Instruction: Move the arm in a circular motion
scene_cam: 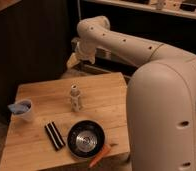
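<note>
The arm (141, 50) is a thick off-white tube with small dark holes. It sweeps from a huge rounded segment at the right up to a joint (93, 27) at the top middle. From that joint it bends down to the pale gripper (75, 59). The gripper hangs in the air above and just beyond the far edge of the wooden table (106, 100). Nothing shows in its grasp.
On the table stand a small white bottle-like figure (75, 98), a white cup with a blue cloth in it at the left, a black striped bar (54, 135), a black bowl (86, 139) and an orange stick-like item (101, 155) at the front edge. Dark cabinets stand behind.
</note>
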Available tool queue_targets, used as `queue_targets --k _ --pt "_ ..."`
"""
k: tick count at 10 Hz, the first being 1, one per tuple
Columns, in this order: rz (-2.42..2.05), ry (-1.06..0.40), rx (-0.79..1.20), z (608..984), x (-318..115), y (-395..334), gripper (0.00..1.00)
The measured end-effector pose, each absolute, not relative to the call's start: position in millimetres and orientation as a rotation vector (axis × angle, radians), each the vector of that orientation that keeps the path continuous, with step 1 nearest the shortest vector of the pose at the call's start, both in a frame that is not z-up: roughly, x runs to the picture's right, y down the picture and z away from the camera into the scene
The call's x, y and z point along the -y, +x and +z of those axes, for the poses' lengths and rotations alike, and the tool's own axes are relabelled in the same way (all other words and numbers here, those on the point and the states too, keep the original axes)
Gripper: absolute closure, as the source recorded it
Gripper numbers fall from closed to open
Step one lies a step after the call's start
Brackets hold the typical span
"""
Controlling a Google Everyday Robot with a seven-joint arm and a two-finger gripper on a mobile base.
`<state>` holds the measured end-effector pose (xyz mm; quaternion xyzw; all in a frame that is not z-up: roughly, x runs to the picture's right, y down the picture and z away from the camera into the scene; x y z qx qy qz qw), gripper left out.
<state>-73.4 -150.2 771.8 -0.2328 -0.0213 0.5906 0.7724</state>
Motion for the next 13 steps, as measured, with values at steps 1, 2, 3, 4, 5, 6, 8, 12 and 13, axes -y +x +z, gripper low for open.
queue_targets --k 1,2,3,4,5,6,8,12,13 --pt "1.320 -0.493 0.030 775.0 153.7 -51.9 0.20" --pt "1.355 -0.484 0.015 773.9 151.6 -30.3 0.20" --pt "1.398 -0.474 -0.003 768.5 144.1 -2.9 0.20" --pt "1.426 -0.465 -0.017 764.9 138.5 17.6 0.20" --pt "1.468 -0.455 -0.036 757.8 126.7 46.5 0.20" --pt "1.496 -0.448 -0.051 753.2 117.3 64.9 0.20" --pt "1.562 -0.414 -0.088 738.3 93.3 102.1 0.20" --pt "1.548 -0.415 -0.132 701.5 35.4 94.0 0.20" --pt "1.531 -0.428 -0.141 694.5 22.7 81.4 0.20"
